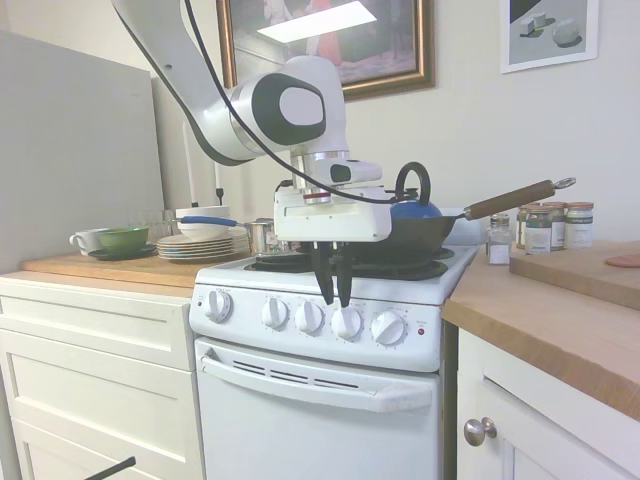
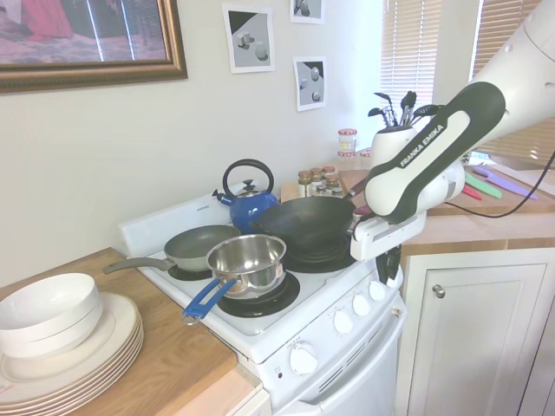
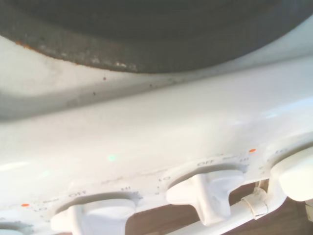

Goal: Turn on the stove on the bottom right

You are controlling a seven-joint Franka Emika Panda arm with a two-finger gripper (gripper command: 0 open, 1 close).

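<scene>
The white stove has a row of round knobs along its front panel and a small red light at the right end. My gripper hangs nearly closed just above the panel, over the gap between the third knob and the fourth knob, touching neither. From the other side, the gripper hovers by the right-hand knobs. The wrist view shows one knob with OFF printed above it, another knob beside it, and a dark burner.
A black wok with a wooden handle and a blue kettle sit on the right burners. A steel saucepan and a frying pan occupy the left ones. Stacked plates and spice jars stand on the wooden counters.
</scene>
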